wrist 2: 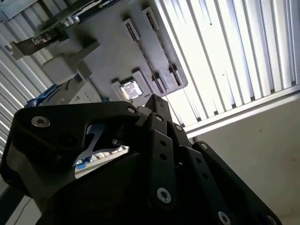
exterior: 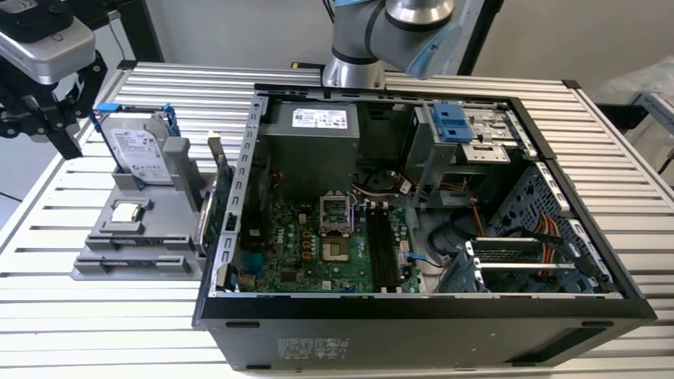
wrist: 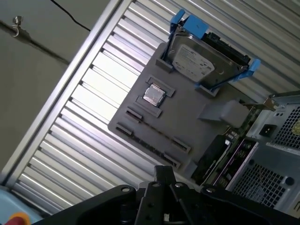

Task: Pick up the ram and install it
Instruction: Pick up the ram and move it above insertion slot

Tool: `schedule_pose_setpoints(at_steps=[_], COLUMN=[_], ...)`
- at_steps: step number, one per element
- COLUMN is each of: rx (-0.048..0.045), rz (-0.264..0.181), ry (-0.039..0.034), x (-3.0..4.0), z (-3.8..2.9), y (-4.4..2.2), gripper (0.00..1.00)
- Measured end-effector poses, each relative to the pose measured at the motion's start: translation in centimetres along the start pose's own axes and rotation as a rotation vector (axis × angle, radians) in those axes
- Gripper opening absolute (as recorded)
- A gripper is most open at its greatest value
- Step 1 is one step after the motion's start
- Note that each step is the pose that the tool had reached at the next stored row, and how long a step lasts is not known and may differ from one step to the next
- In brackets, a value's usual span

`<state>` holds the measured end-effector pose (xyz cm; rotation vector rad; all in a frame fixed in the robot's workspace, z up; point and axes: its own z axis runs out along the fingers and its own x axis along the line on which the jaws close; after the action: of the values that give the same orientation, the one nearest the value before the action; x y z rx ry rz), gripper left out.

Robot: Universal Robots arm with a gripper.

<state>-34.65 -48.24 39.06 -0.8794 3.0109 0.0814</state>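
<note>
Ribbed aluminium slats form the tabletop (exterior: 95, 339), on which a black, open-sided computer case (exterior: 421, 335) and a grey plastic parts tray (exterior: 106, 268) are set side by side, the tray on the exterior view's left. The ram (exterior: 374, 246), a long, narrow, dark circuit-board stick, appears to be seated upright in a slot of the parts tray. It is at the tray's near end, to the exterior view's left of the case. On the tray a silver hard drive with blue brackets (exterior: 139, 154) is stood on edge, and a small square silver-topped chip (exterior: 126, 212) is laid flat in a recess nearer the camera. The black two-finger gripper (exterior: 69, 148) is held above the table at the exterior view's far left, beside the hard drive and well apart from the case. Its fingers (wrist: 162, 176) are seen drawn together in the first wrist view, with nothing pinched between them.
</note>
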Motion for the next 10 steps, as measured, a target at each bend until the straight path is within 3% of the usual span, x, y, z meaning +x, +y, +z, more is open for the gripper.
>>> schedule_pose_setpoints(at_steps=[10], rx=[-0.0017], rz=[-0.091], ry=[0.0044], x=[0.00], z=[0.00], y=[0.00], gripper=[0.00])
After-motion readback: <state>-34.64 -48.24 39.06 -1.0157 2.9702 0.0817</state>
